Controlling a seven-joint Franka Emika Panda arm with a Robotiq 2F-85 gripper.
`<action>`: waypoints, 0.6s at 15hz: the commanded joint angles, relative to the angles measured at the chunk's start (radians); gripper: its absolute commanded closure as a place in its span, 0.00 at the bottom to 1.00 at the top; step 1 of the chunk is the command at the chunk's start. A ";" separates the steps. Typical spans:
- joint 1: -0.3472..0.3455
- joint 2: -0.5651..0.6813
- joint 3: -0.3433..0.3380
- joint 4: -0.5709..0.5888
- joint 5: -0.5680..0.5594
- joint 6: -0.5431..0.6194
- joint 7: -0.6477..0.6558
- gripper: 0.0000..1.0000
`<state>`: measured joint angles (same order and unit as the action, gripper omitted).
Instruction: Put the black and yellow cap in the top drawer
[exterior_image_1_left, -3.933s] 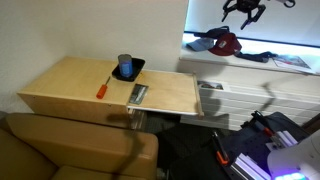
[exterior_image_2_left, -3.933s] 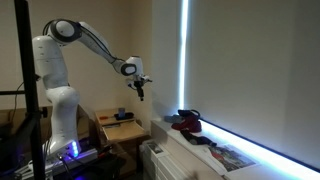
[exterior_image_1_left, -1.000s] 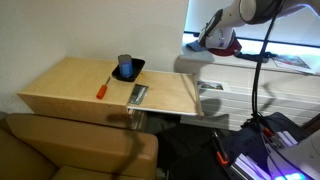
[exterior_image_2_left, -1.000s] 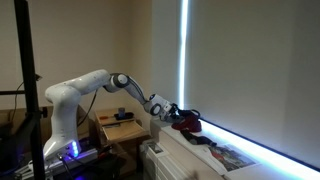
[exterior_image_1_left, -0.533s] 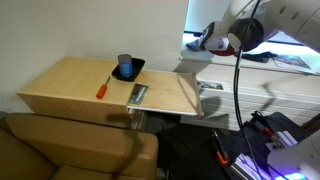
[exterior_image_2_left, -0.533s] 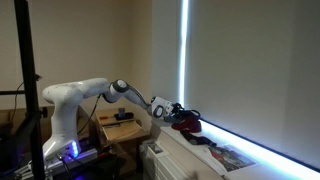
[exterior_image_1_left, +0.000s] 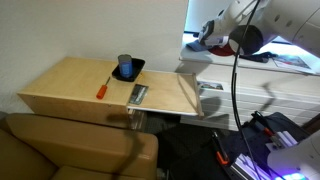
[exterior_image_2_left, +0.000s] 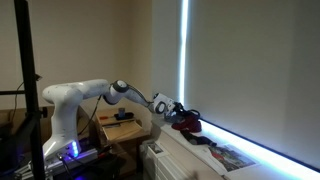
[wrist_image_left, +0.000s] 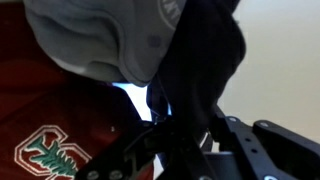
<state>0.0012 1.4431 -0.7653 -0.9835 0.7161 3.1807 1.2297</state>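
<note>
The room is dim and pale-walled, with a drawn window blind (exterior_image_2_left: 250, 70) and one bright strip of light (exterior_image_2_left: 184, 50) running down its edge. A light wooden table (exterior_image_1_left: 70, 85) stands against the wall and carries a blue cup (exterior_image_1_left: 125, 64), an orange-handled screwdriver (exterior_image_1_left: 103, 88) and a silvery item (exterior_image_1_left: 138, 95) at its near edge; a brown sofa (exterior_image_1_left: 70, 145) sits in front of it. Just beside the table is the white chest of drawers, its top drawer too washed out to read as open or closed. The white arm (exterior_image_2_left: 100, 92) stretches low across to the window sill, and the gripper (exterior_image_1_left: 208, 38) is down among a small heap of caps there. In the wrist view the black and yellow cap (wrist_image_left: 205, 60) shows only as dark fabric (its brim is hidden), lying on the window sill between a grey cap (wrist_image_left: 100, 40) and a dark red cap (wrist_image_left: 50, 120) with a tree emblem. The gripper's fingers (wrist_image_left: 240, 140) press into that dark fabric, partly open and closing, but I cannot tell whether they have caught it.
</note>
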 joint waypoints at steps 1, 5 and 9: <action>-0.071 -0.075 0.103 0.096 -0.003 -0.190 -0.026 0.98; -0.159 -0.192 0.214 0.128 -0.042 -0.378 -0.054 1.00; -0.225 -0.333 0.200 0.142 -0.060 -0.608 -0.061 0.99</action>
<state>-0.1796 1.2125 -0.5820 -0.8435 0.6550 2.7265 1.2129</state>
